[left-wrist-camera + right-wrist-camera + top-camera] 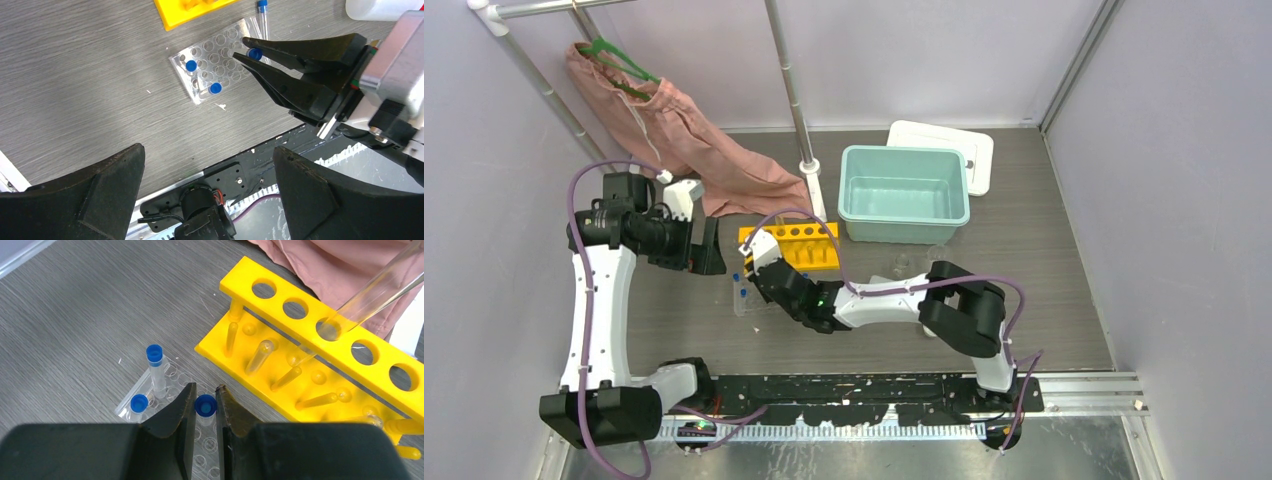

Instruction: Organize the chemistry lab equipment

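Note:
My right gripper [206, 388] is shut on a small clear blue-capped tube [205, 405] and holds it upright over the clear well tray [170, 374]. Two more blue-capped tubes [139, 403] [155, 360] stand in the tray. In the left wrist view the right gripper [241, 47] reaches over the tray [210, 65], and another tube [262, 15] lies beyond it. The yellow tube rack [320, 355] lies just behind the tray with a long glass tube [370, 290] in one hole. My left gripper [707, 250] is open and empty, raised left of the tray [744, 295].
A teal bin [904, 190] with its white lid [969, 150] behind it stands at the back. Clear glass beakers [909, 262] sit in front of the bin. A pink cloth [684, 140] hangs from a green hanger at the back left. A white bottle [375, 9] lies near the rack.

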`<action>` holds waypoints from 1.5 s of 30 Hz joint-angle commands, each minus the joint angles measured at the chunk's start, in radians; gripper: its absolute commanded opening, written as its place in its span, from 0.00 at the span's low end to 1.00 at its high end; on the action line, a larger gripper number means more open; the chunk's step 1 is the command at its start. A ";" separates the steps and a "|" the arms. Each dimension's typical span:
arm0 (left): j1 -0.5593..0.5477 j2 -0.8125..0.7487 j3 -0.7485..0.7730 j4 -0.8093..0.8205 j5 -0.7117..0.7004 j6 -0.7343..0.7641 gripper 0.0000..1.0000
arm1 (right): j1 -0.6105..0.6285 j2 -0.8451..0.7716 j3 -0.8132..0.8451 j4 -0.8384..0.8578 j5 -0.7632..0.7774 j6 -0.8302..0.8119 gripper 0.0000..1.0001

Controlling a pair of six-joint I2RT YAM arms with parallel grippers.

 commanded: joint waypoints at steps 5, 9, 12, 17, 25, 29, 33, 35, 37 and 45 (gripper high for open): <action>-0.003 0.005 0.034 0.001 -0.004 0.010 1.00 | 0.001 0.010 -0.012 0.100 0.023 0.011 0.01; -0.002 0.007 0.033 -0.002 -0.008 0.014 1.00 | 0.001 0.016 -0.014 0.108 0.027 0.006 0.01; -0.002 0.002 0.027 -0.003 -0.012 0.021 1.00 | 0.000 0.025 -0.011 0.109 0.024 0.006 0.01; -0.003 0.001 0.019 0.006 -0.007 0.020 1.00 | 0.001 0.046 -0.003 0.106 0.021 0.009 0.01; -0.003 0.010 -0.008 0.031 -0.002 0.014 1.00 | -0.001 0.061 -0.004 0.107 0.023 0.005 0.01; -0.002 0.010 -0.011 0.037 -0.002 0.011 1.00 | 0.000 0.066 -0.012 0.118 0.020 0.003 0.01; -0.003 0.008 -0.011 0.038 -0.012 0.012 1.00 | 0.002 0.072 -0.015 0.124 0.013 0.010 0.11; -0.002 0.007 -0.013 0.037 -0.015 0.012 1.00 | 0.001 0.076 -0.012 0.125 0.022 0.021 0.26; -0.002 0.004 -0.014 0.035 -0.016 0.012 1.00 | 0.002 0.076 -0.013 0.126 0.026 0.032 0.28; -0.002 -0.007 0.005 0.014 -0.001 0.023 1.00 | 0.020 0.037 -0.017 0.115 0.074 0.029 0.48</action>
